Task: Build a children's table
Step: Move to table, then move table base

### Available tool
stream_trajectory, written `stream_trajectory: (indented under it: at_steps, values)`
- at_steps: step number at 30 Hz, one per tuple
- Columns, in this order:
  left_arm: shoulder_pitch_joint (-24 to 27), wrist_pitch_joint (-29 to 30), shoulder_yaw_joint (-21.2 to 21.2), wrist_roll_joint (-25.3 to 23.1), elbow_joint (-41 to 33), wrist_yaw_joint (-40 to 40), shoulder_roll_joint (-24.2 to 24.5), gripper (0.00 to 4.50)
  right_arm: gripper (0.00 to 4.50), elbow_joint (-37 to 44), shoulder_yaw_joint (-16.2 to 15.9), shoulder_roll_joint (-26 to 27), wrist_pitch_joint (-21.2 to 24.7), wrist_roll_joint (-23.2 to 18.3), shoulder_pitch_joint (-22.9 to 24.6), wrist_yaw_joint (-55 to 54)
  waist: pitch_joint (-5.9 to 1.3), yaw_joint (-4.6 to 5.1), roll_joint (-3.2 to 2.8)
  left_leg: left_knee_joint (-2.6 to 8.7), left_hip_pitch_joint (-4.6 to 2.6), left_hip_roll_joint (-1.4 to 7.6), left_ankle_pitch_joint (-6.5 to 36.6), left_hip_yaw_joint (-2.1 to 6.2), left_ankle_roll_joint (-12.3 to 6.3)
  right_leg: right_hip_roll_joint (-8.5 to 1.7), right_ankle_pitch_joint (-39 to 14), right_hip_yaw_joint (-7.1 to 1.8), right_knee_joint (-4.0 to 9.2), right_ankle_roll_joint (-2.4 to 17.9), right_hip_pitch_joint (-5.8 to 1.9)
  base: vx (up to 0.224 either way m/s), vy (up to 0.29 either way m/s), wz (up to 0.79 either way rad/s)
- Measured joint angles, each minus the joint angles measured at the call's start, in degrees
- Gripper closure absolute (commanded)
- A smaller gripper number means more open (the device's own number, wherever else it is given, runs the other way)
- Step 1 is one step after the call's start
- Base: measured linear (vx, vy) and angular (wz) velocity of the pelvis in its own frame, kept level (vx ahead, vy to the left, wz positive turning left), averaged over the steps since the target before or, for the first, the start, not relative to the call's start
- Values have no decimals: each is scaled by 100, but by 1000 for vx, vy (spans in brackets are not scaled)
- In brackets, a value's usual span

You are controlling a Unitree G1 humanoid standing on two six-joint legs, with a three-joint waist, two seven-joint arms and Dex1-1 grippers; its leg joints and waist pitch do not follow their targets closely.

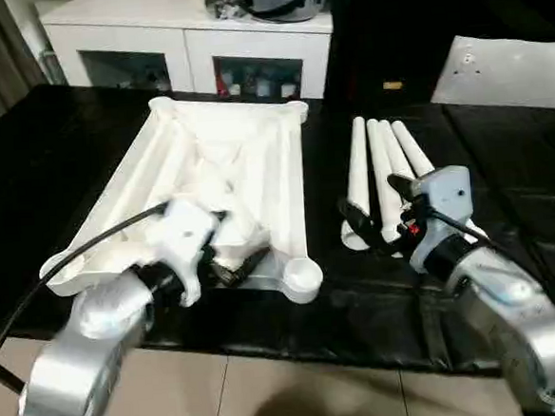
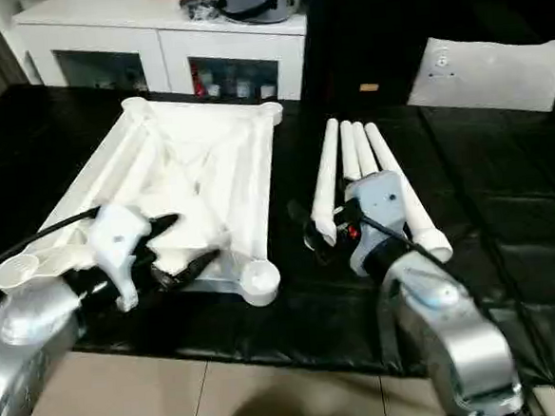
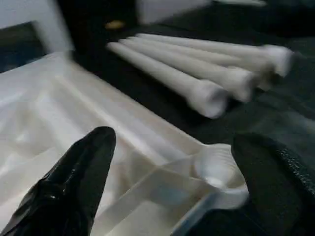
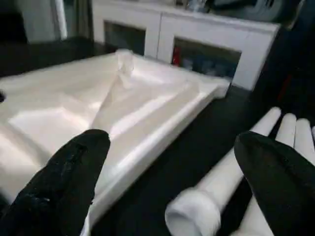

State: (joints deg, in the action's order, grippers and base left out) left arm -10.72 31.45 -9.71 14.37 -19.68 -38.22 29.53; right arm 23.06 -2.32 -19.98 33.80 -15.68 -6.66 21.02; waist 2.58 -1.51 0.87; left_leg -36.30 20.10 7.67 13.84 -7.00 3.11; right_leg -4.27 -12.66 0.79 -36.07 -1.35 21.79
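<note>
- the white table top (image 1: 219, 188) lies upside down on the black table (image 1: 55, 157), ribbed underside up, its near left corner in view just beyond the left forearm in the left eye view.
- one rounded corner socket (image 1: 302, 276) sits at the near right corner, close to the black table's front edge.
- the left gripper (image 1: 232, 259) hovers over the top's near edge, fingers spread wide and grasping nothing; in the left wrist view its two black fingers (image 3: 74, 182) are blurred and cut off at the frame edge, with the socket between them.
- the four white legs (image 1: 380, 177) lie side by side to the right of the top, apart from it; their near ends are partly hidden behind the right wrist.
- the right gripper (image 2: 310, 232) hangs just above the legs' near ends, fingers released and wide apart, nothing in them.
- a white cabinet (image 1: 190, 43) stands behind the table; things on its shelves are too small to make out.
</note>
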Motion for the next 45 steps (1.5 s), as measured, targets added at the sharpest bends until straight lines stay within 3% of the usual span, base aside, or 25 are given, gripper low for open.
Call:
stream_trajectory:
  at_steps: [5, 7, 8, 16, 26, 36, 40, 45]
  values:
    - [-414, -489, -376, -109, 863, -863, 254, 113, 0, 58, -116, -345, 199, -168, -10, 447, 3, 30, -11, 2, 6, 8, -18, -7, 0, 2, 19, 2, -1, 30, 12, 0, 0, 0]
    - [-606, -539, -483, -120, 1181, -1161, 315, 113, 0, 61, -190, -419, 238, -229, -11, 575, 4, 54, -20, 2, 7, 9, -28, -15, -1, 1, 38, 1, -1, 40, 9, 0, 0, 0]
    - [-702, -533, -527, -122, 1336, -1300, 336, 139, 0, 62, -238, -465, 275, -270, -11, 638, 3, 62, -21, 2, 7, 10, -29, -16, -2, 1, 48, 1, -1, 43, 11, 0, 0, 0]
    - [-1103, -954, -824, -294, 2098, -1810, 320, 196, 0, 165, -289, -536, 615, -502, -11, 900, 1, 79, -25, 27, 47, 51, -49, -44, -6, 20, 77, 12, 15, 62, 24, 28, -1, -1]
    - [-1802, -1679, -1299, -792, 3363, -2506, 336, 280, 0, 380, -784, -913, 751, -493, -8, 1329, 6, 79, -34, 69, -1, 91, -50, -133, -4, 22, 74, 4, 44, 72, 24, 5, 0, 0]
    - [-1990, -1996, -1367, -895, 3755, -2992, 404, 354, 0, 382, -937, -1110, 842, -463, -8, 1483, 6, 114, -32, 69, 1, 118, -51, -150, -2, 36, 74, 2, 41, 73, 23, 0, 0, 0]
    - [-1958, -1855, -1326, -769, 3656, -3202, 505, 386, 0, 377, -939, -1164, 842, -448, -8, 1545, 6, 118, -32, 69, 1, 135, -51, -151, 0, 55, 72, 1, 42, 75, 25, 0, 0, 0]
    - [-1900, -1554, -1212, -602, 3556, -3301, 551, 392, 0, 376, -939, -1172, 841, -444, -9, 1575, 8, 109, -30, 71, -2, 156, -59, -152, 14, 75, 72, 1, 42, 85, 28, 0, 0, 0]
